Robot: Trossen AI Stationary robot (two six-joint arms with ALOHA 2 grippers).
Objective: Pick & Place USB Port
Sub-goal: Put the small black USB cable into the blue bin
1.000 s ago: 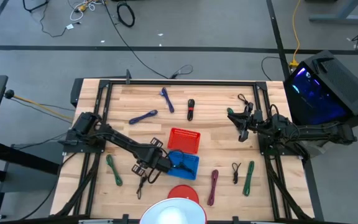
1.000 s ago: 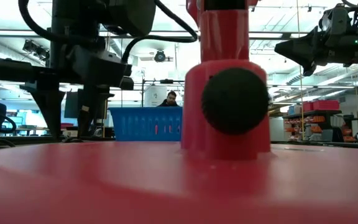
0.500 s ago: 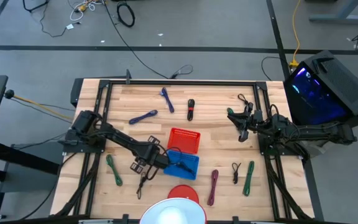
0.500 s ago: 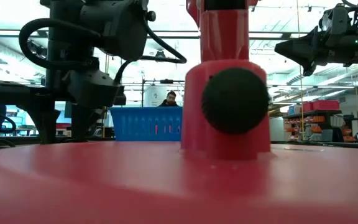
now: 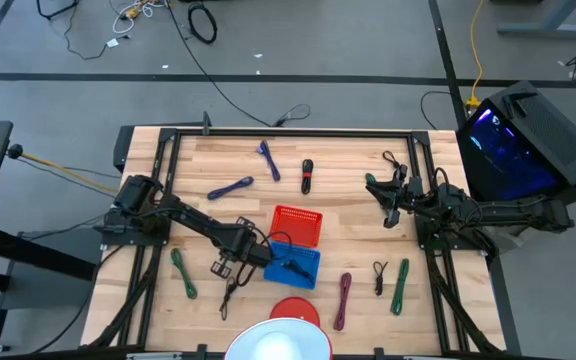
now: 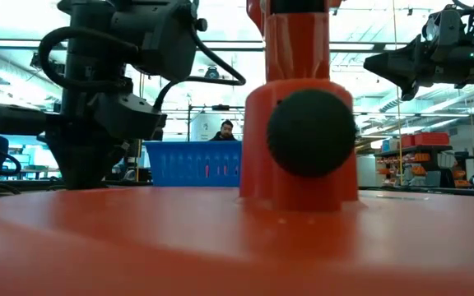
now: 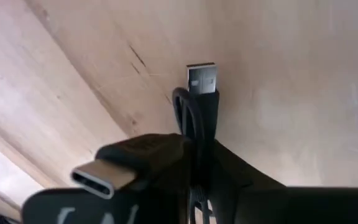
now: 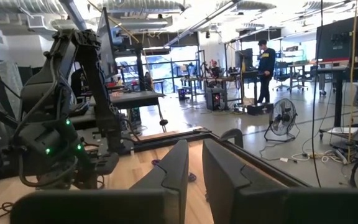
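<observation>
A black USB cable [image 7: 194,134], bundled, lies on the wooden table left of the blue basket [image 5: 306,264]. Its USB-A plug [image 7: 202,79] and USB-C plug [image 7: 101,177] show in the left wrist view. My left gripper [image 5: 226,268] stands down at the table over this cable and is shut on it; the low view also shows my left gripper [image 6: 85,168]. Another black cable [image 5: 288,268] lies inside the blue basket. A red basket [image 5: 296,225] stands just beyond it. My right gripper [image 5: 388,205] waits slightly open above the table's right side, holding nothing. My left gripper pinches the cable's bundled loops [image 7: 197,186] between its two fingers, just behind the two plugs. The fingers come from above, pointing down. The cable lies on the table, both plugs sticking out past the fingers. The fingers hide the exact spot of contact.
Loose cables lie around: two blue ones [image 5: 266,160] [image 5: 230,187], a black-and-red one [image 5: 307,175], green ones [image 5: 181,272] [image 5: 400,285], a maroon one [image 5: 344,300], small black ones [image 5: 379,277] [image 5: 393,160]. A red round object [image 5: 293,310] sits at the near edge and fills the low view.
My left gripper has moved a little down toward the table at the blue basket's left side. Its fingers, partly open a second ago, have shut together at the table on the black cable.
</observation>
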